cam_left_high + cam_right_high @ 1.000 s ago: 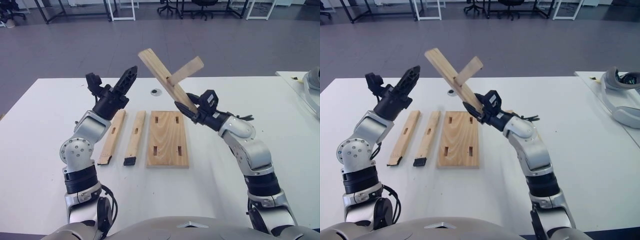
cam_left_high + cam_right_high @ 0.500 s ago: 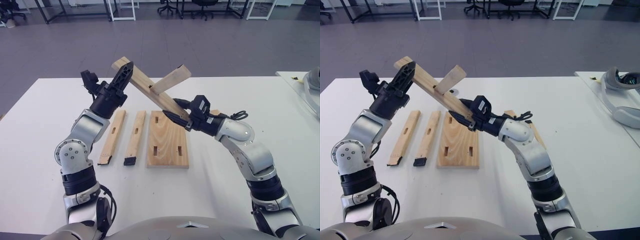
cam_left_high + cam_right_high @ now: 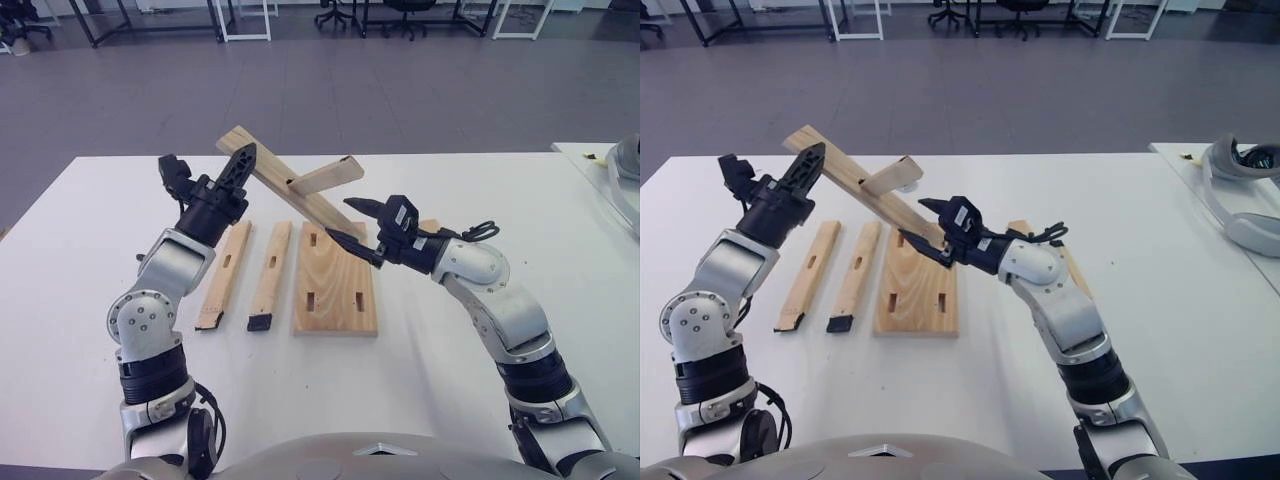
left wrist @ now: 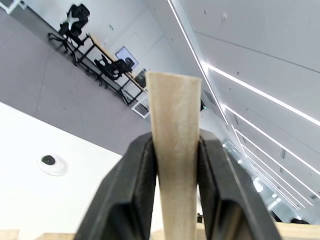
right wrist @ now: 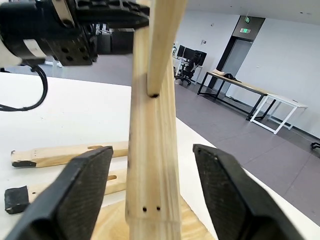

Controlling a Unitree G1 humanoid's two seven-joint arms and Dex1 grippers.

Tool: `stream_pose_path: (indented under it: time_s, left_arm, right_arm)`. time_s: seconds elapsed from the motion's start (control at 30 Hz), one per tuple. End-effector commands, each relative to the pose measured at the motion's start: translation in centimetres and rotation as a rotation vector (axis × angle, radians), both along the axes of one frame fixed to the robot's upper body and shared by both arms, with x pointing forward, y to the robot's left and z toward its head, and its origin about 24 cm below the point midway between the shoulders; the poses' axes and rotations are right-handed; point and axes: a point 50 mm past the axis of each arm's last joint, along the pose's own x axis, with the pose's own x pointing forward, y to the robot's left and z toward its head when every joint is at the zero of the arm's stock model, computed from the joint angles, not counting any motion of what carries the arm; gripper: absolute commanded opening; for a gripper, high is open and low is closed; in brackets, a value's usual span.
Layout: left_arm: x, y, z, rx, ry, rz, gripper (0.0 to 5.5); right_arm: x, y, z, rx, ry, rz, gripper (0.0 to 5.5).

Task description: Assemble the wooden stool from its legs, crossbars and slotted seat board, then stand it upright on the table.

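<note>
My left pincer [image 3: 240, 162] is clamped on the top end of the tilted leg [image 3: 270, 168]. With its crossbar [image 3: 328, 176] plugged in, the leg slants down over the seat's [image 3: 335, 290] far edge. My right pincer [image 3: 343, 220] stands open, one finger on either side of the lower end. Two loose legs [image 3: 225, 270] lie on the bench [image 3: 80, 300] left of the seat.

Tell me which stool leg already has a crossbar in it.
The raised leg in the left gripper: a crossbar sticks out of its slot. The two legs lying left of the seat board have empty slots.
</note>
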Motion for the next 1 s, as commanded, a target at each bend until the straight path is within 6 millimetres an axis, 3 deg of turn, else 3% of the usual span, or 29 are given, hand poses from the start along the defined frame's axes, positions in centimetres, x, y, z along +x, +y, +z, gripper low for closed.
stream_pose_path:
  time_s: [0.03, 0.17, 0.4, 0.73, 1.0]
  left_arm:
    - [-1.9, 1.0, 0.1, 0.125, 0.036, 0.221, 1.01]
    - [-5.4, -0.2, -0.6, 0.256, 0.133, 0.347, 1.01]
    - [-8.3, -0.3, -1.8, 0.319, 0.272, 0.429, 1.01]
    - [-8.9, -0.1, -3.9, 0.344, 0.391, 0.429, 1.01]
    - [-9.0, -0.7, -2.1, 0.552, 0.297, 0.484, 1.01]
  right_arm:
    - [-1.0, -2.0, -3.1, -0.134, 0.093, -0.024, 3.67]
    - [-1.2, -5.4, -4.7, -0.216, 0.112, -0.147, 4.04]
    - [-0.2, -6.4, -4.9, -0.184, 0.059, -0.292, 4.04]
    - [0.3, -5.8, -5.2, -0.153, 0.059, -0.331, 4.04]
    - [0.2, -5.3, -5.0, -0.146, 0.043, -0.351, 4.04]
